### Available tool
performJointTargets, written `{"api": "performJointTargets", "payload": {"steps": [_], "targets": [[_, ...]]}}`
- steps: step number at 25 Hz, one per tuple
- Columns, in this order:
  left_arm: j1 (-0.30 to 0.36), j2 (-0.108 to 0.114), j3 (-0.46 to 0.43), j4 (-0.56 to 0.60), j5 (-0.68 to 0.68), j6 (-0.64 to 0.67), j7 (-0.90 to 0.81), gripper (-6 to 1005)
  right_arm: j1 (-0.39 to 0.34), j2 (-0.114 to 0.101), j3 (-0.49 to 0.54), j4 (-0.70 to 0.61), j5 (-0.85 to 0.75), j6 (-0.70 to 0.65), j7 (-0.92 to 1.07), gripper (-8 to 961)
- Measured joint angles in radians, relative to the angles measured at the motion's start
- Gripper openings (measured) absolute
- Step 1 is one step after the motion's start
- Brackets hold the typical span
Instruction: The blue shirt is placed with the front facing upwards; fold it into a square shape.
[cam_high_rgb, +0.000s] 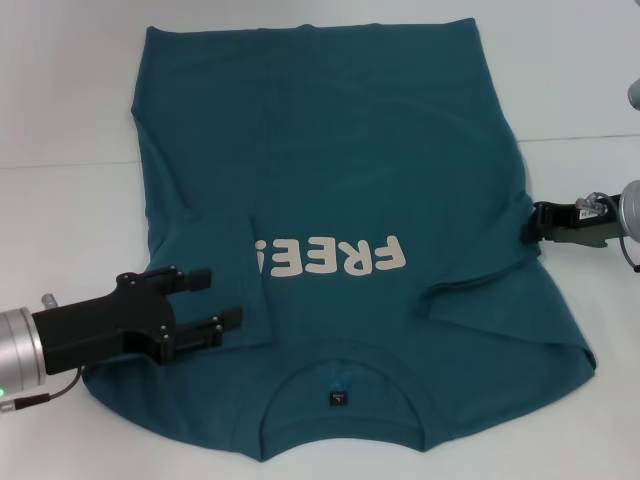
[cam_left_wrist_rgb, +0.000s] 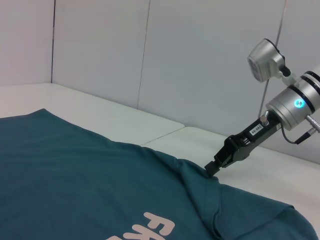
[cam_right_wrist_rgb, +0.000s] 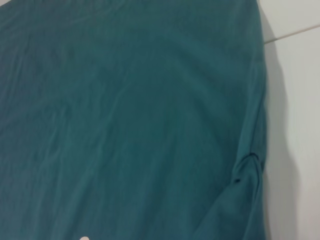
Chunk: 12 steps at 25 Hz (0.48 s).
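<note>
**Left gripper spread over folded sleeve, right gripper at shirt's side edge**

Left gripper (cam_high_rgb: 210, 300) hovering with fingers held apart over the folded-in sleeve, just beside the cream "FREE!" lettering (cam_high_rgb: 330, 258). Right gripper (cam_high_rgb: 535, 222) touching the opposite side edge of the blue shirt (cam_high_rgb: 340, 160), level with the lettering; cloth puckered at its tip, probably pinched, though cannot tell from here.

Shirt spread face up on the white table (cam_high_rgb: 60, 120), collar and small dark label (cam_high_rgb: 338, 398) nearest the robot, hem farthest. Both sleeves already turned inward.

Soft matte cotton knit, light and limp; likely to sag, wrinkle and drag when lifted. No stiffness to hold a crease unaided. Best taken at doubled edges: side seam, sleeve fold or hem corners, pinching both layers and lifting evenly on both sides.
</note>
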Motion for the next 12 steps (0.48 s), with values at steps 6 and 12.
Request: {"api": "performJointTargets", "payload": {"steps": [6,12], "targets": [[0.0,0.0,0.0,0.0,-0.001,0.0,0.0,710,0.001,0.011,0.001,-0.039,0.0,-0.02,-0.002,48],[0.001,0.001,0.0,0.0,-0.001,0.0,0.0,711,0.0,0.014,0.004,-0.057,0.0,-0.035,-0.002,12]]}}
